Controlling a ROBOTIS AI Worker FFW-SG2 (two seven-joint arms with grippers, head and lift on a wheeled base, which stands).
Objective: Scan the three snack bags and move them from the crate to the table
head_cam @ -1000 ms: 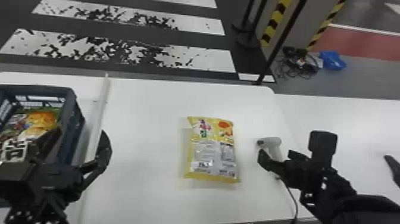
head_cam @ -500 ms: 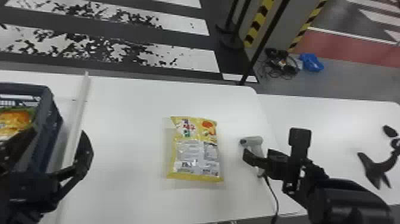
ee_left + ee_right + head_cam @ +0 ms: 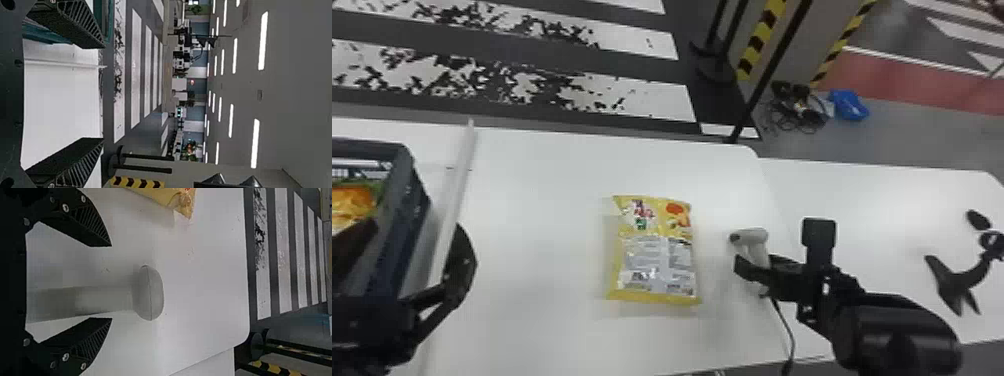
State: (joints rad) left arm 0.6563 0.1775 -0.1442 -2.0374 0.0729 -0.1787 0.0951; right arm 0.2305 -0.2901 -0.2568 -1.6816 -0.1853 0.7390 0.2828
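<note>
In the head view my left gripper (image 3: pixel 407 260) is at the left by the crate (image 3: pixel 414 200), where an orange snack bag (image 3: pixel 351 202) lies. Its fingers stand wide apart in the left wrist view, the gripper (image 3: pixel 103 93) holding nothing. My right gripper (image 3: pixel 754 277) is at the grey-white scanner (image 3: pixel 757 240) on the table's right part. In the right wrist view the open gripper (image 3: pixel 111 282) has its fingers on either side of the scanner (image 3: pixel 150 293), whose handle runs between them. A yellow snack bag (image 3: pixel 657 255) lies flat on the table, left of the scanner.
A long white bar (image 3: pixel 457 200) runs across the white table (image 3: pixel 542 210) beside the crate. A cable (image 3: pixel 787 325) trails from the scanner to the front edge. Black objects (image 3: pixel 957 285) lie at the far right, on the adjoining table (image 3: pixel 872 200).
The head view has turned to the right, so the crate, bag and scanner all stand farther left in it. My left gripper has barely moved relative to the table; my right gripper has come down toward the scanner.
</note>
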